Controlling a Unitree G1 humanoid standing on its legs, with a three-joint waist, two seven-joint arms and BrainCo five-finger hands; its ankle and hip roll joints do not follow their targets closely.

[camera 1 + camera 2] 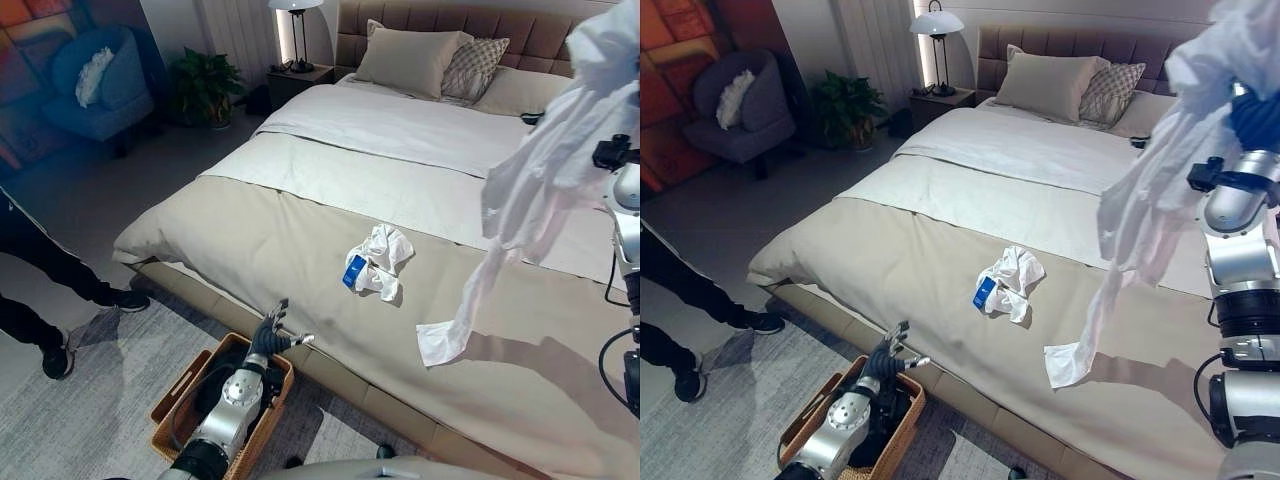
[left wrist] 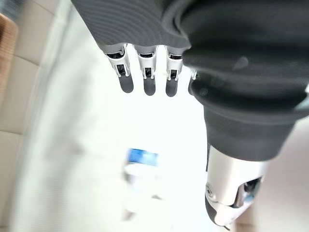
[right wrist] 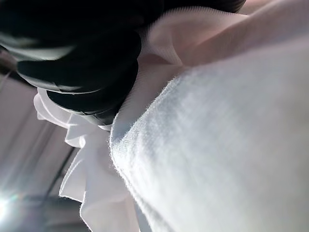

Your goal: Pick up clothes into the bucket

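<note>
At the right side of the frame we see a big white shirt [image 1: 540,190] hanging in the air above the bed [image 1: 300,250]. It hangs from the top right corner, where our right arm is held high. One long sleeve dangles down to the bed cover. In the right wrist view the white cloth is pressed close against the dark cover of our right hand [image 3: 91,72]. The fingers are mostly curled in the cloth.

In the middle of the frame a small white crumpled cloth [image 1: 380,262] lies on the bed. It has a blue tag on it.

At the lower left our left hand [image 1: 272,335] hovers with its fingers straight and spread, holding nothing. It is just above the brown woven basket [image 1: 172,402] on the rug beside the bed.

At the far left edge we see a person's legs and black shoes [image 1: 58,358].
</note>
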